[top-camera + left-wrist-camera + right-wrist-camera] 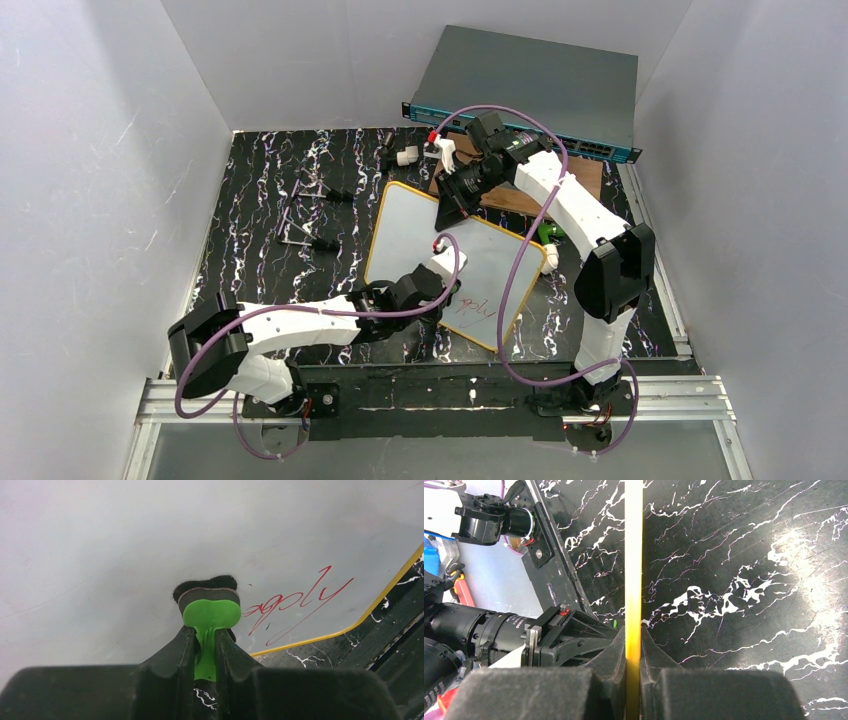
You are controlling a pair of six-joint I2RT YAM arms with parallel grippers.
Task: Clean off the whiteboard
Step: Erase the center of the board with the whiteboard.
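Both claws are pinching something. The left claw (pixel 205 642) has its two black fingers pressed tight on the green handle of an eraser (pixel 210 611). The eraser's dark fuzzy pad sits just past the claw's tip and touches the whiteboard (pixel 125 550). The board lies under this claw and spreads out ahead of it. Red writing (pixel 300 600) is on the board just to the right of the pad, near the yellow rim (pixel 350 627).

The right claw (pixel 633 636) is on the far side of the board, across from the left claw. Its fingers squeeze the yellow rim from both sides. From this claw's camera the board shows only as a thin yellow strip going straight away from the fingers.

From above, the whiteboard (pixel 420 225) is held up at a slant over a black table (pixel 260 200) with white streaks. A brown board (pixel 585 175) lies just behind the right claw (pixel 449 207), and a big grey box (pixel 530 85) sits further back. Some small dark things (pixel 325 243) lie well to the left of the left claw (pixel 445 275); I cannot tell what they are.
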